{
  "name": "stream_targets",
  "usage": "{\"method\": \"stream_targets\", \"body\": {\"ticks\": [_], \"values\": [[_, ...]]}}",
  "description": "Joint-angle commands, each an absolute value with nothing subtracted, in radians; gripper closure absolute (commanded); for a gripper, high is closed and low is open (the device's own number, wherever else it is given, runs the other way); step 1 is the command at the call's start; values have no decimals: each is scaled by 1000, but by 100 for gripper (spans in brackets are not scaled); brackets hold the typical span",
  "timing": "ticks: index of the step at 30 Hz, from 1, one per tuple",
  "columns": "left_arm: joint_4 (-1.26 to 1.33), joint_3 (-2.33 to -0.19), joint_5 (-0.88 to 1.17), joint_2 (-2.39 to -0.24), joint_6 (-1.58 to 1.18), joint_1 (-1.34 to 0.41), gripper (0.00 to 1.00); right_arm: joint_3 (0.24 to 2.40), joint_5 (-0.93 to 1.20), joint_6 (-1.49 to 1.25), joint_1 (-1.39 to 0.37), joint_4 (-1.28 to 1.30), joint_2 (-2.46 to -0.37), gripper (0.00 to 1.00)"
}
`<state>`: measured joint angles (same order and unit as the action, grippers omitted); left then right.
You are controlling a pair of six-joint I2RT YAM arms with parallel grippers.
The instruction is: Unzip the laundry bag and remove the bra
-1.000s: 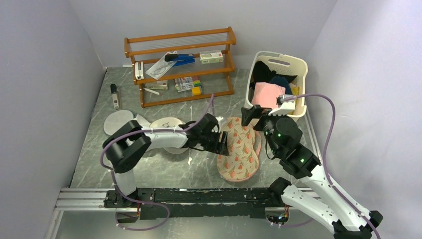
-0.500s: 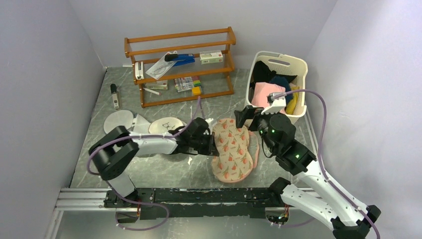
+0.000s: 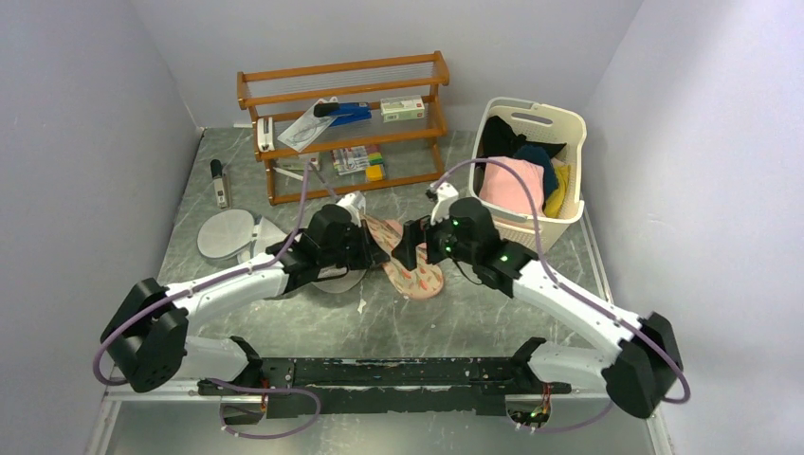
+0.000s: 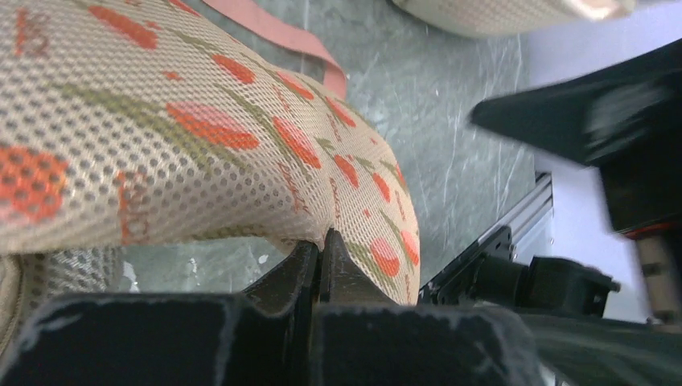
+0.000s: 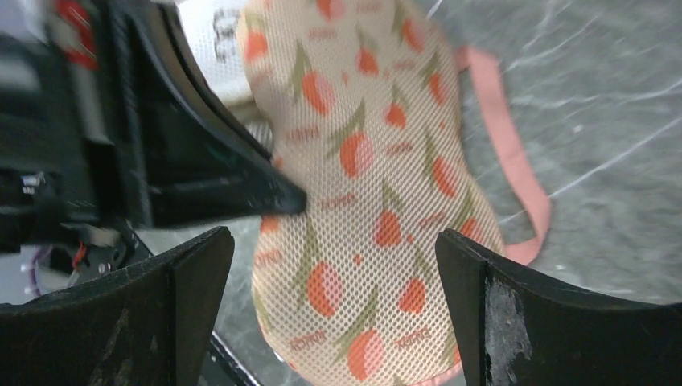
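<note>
Here, the peach-pink mesh laundry bag [image 3: 414, 268] with its orange-red leafy print lies near the middle of the grey marbled worktop [image 3: 474, 322], roughly midway between the left and right edges, its pink trim loop [image 5: 515, 161] trailing on the stone. The black left gripper [image 4: 322, 245] has its two fingers pressed together on the bag's hem, pinching the mesh and holding that side up off the surface. The black right gripper [image 5: 342, 265] hovers close to the printed face, fingers spread wide and holding nothing.
</note>
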<state>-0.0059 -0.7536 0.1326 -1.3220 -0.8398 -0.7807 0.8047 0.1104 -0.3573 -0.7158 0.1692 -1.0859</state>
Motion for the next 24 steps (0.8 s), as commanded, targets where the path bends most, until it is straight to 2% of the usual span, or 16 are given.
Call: {"method": "stream_targets", "body": {"ticks": [1,8,14,20,24], "values": [[-34,-748,57,-1269,-905,-745,93,822,239,-365,-745,143,-1165,3],[-136,-829,6,-1280,-936,-728,93,782,166,-365,-772,164,-1147,20],[-137,-862,3,-1281,-950,-727,93,705,169,-412,-787,175,-1055,24],[-153,-897,-4,-1281,-944,-727,93,598,213,-535,-838,128,-962,34],[-128,-895,-5,-1283,-957,-727,93,545,152,-597,-901,93,-938,39]]}}
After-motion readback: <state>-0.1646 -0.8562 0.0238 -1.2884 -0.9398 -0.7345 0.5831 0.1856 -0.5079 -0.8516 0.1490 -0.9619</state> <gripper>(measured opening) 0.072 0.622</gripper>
